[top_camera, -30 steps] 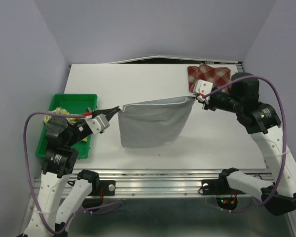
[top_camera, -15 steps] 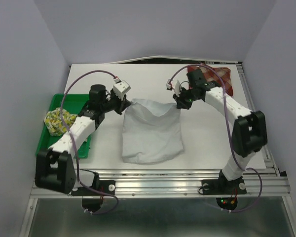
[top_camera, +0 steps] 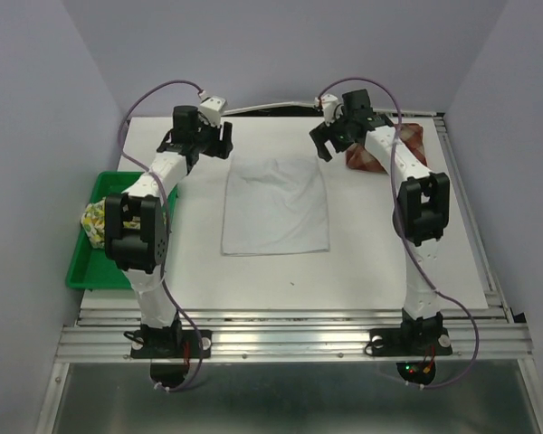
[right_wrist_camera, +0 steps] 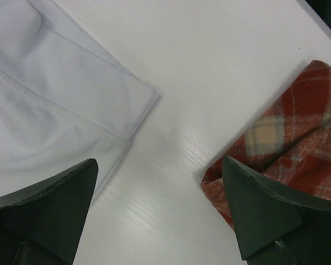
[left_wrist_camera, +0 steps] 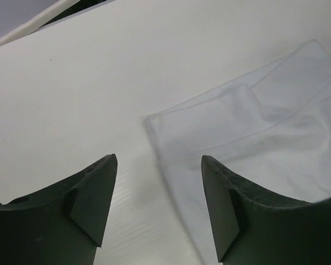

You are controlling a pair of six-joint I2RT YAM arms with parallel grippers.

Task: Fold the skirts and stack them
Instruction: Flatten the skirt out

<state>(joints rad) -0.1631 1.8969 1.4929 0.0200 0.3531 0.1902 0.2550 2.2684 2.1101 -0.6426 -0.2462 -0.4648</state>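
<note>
Near left, well outside the left jaws, a green plastic tray [top_camera: 83,269] holds the bunched white skirt with yellow-green fruit print [top_camera: 94,222].

The plain white cloth skirt [top_camera: 276,206] lies flat on the white table [top_camera: 389,262], spread between and nearer than the two pairs of jaws. A second ago it hung stretched between both grippers; half a second ago each was clamped on a far corner. Both corners are now released.

Orientation: the narrower edge points away from the arm bases, the wider edge towards them. The waist-to-hem axis runs near to far. Length and width look about equal.

Left gripper [left_wrist_camera: 157,160]: jaws apart, nothing held. The skirt's far left corner lies on the table just beyond the gap.

Right gripper [right_wrist_camera: 159,164]: jaws wide apart, nothing held. The far right corner lies on one side of the gap; the red-and-cream plaid skirt [right_wrist_camera: 287,149] lies on the other, bare table between.
</note>
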